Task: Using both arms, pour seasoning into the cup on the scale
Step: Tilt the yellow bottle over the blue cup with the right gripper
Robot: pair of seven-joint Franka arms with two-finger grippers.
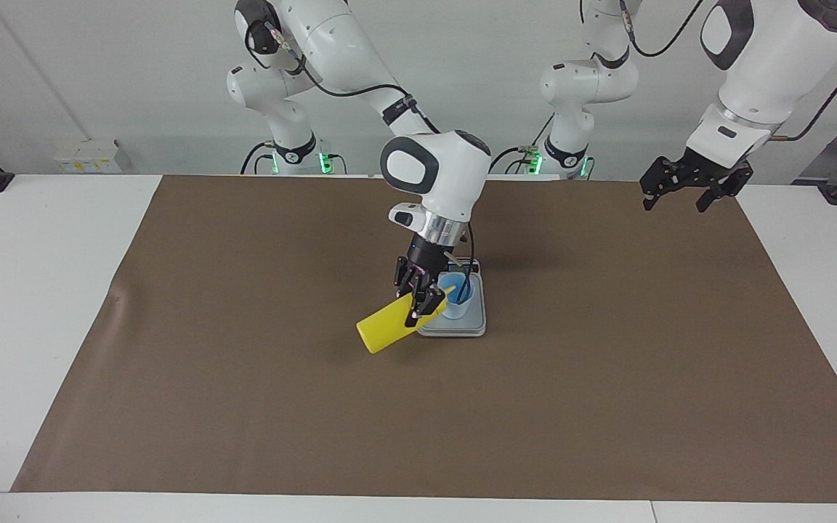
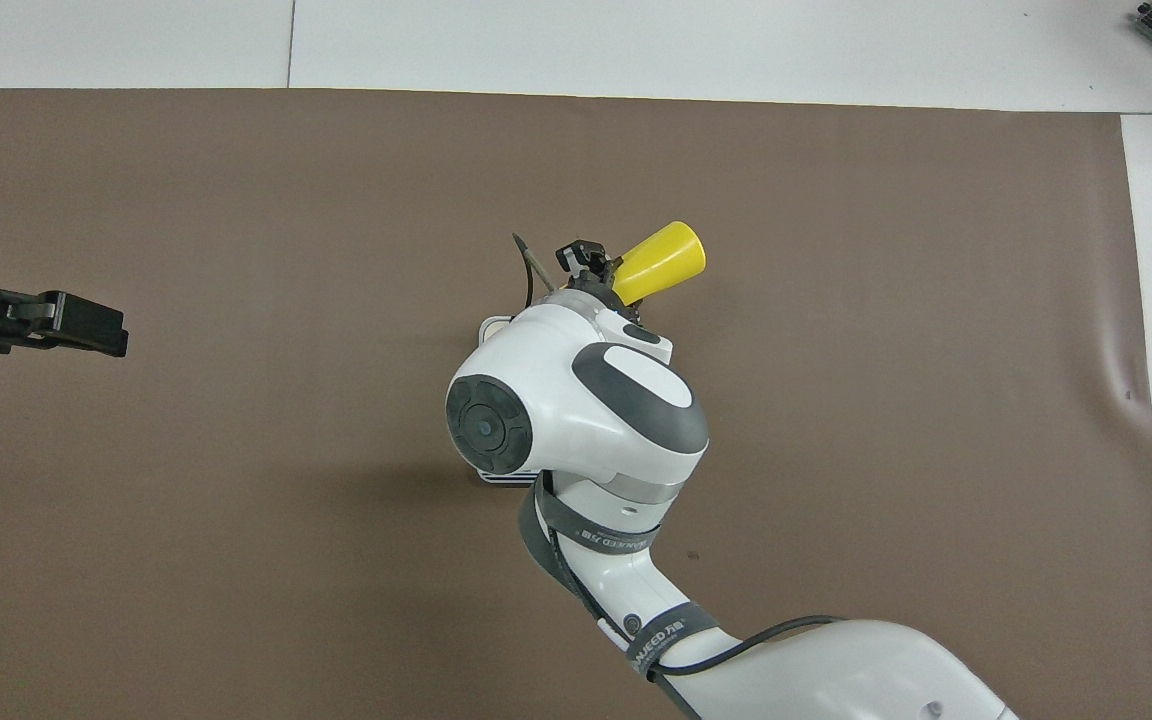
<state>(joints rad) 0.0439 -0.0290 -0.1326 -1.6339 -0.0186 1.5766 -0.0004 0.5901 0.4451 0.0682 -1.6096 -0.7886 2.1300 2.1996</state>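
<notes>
- The big brown paper mat (image 1: pixel 244 407) lay flat over the white table (image 1: pixel 41 290). There was one of each.
- Two white jointed robot arms were there. I counted two and no more.
- The right arm (image 1: pixel 331 51) reached in over the middle of the mat. The left arm (image 1: pixel 774 65) waited up high at the left arm's end of the table.
- The flat silver-grey kitchen scale (image 1: pixel 462 328) sat in the middle of the mat. There was one.
- The bright yellow plastic squeeze bottle (image 1: pixel 386 329) was tipped over. Its bottom pointed to 8 o'clock in the facing view and its nozzle pointed to 2 o'clock, at the cup. There was one bottle.
- The small pale blue cup (image 1: pixel 458 293) stood on the scale. There was one cup.
- The right gripper (image 1: pixel 421 298) was clamped round the yellow bottle, near its nozzle end.
- The left gripper (image 1: pixel 686 190) hung in the air with its fingers spread apart, holding nothing.
- To pour well, I think the nozzle should stay right over the cup's mouth. The tilt should be slow and small, so nothing spills on the scale. The bottle should not bump the cup.
</notes>
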